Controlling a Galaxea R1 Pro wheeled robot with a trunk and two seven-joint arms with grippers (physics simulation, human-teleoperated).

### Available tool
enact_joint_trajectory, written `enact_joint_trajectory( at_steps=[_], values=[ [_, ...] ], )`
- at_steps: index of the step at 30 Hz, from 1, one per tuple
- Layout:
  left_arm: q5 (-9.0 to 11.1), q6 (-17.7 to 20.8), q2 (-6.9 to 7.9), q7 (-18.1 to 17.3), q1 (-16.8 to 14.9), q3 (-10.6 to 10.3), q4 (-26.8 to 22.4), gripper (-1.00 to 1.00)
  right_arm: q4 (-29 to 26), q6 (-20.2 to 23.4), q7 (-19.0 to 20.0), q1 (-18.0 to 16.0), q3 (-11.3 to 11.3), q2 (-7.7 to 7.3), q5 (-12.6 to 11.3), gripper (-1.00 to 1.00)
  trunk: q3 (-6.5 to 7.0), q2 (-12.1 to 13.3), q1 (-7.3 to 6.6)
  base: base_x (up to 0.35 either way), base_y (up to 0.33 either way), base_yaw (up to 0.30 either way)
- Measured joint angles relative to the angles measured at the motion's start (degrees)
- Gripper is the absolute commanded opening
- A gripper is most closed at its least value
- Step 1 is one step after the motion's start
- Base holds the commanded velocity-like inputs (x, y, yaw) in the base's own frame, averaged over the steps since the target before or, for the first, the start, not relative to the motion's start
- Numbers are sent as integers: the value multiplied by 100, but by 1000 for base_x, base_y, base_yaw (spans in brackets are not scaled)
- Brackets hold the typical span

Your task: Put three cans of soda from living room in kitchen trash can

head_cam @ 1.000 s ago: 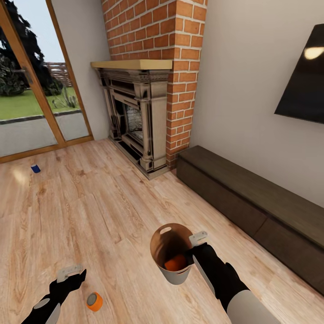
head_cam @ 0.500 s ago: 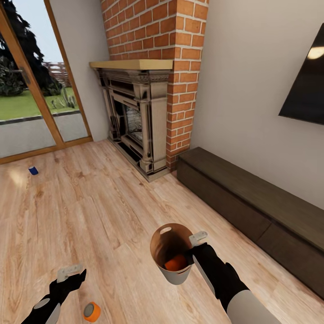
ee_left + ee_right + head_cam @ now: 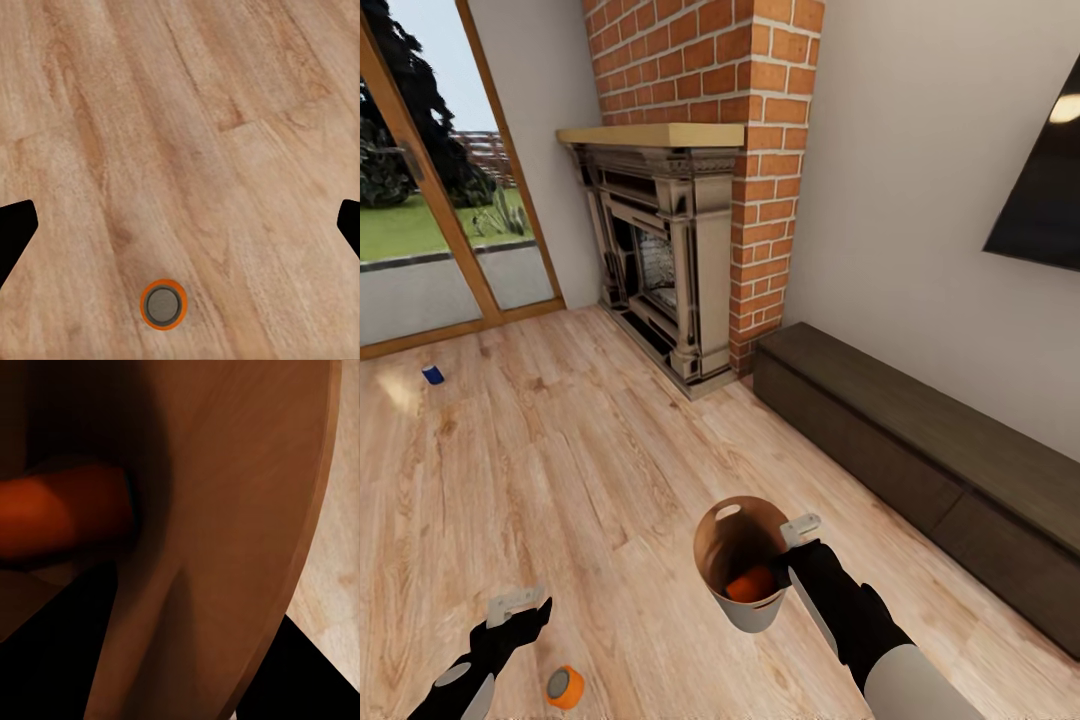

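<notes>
Light wood plank floor [image 3: 590,470] underfoot; a red brick fireplace [image 3: 690,200] with a pale mantel; glass doors [image 3: 430,200] showing sunlit lawn; a dark low bench [image 3: 920,460] beneath a wall TV [image 3: 1045,180].

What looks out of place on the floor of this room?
Two soda cans stand loose on the wood floor: an orange can beside the left gripper, and a blue can near the glass doors.

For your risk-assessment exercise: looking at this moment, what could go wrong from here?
1. The upright orange can stands beside the open left gripper, not between its jaws; a misaligned descent might topple it.
2. The right gripper pinches the trash can by its rim; tilting could spill the can inside.
</notes>
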Motion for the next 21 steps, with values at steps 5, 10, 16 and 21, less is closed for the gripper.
enact_joint_trajectory(
  at_steps=[5,10,16,21],
  values=[
    [0,-1,0,0,0,0,-2,100,1,0,0,0,0,0,0,-100,-45,0,0,0,0,0],
    [0,-1,0,0,0,0,-2,100,0,0,0,0,0,0,2,-100,-91,0,0,0,0,0],
    [0,-1,0,0,0,0,-2,100,2,0,-1,1,0,0,3,-100,-231,-199,109,0,0,0],
    [0,-1,0,0,0,0,-2,100,2,0,-1,2,0,0,5,-100,-338,-399,219,0,0,0]
  ],
)
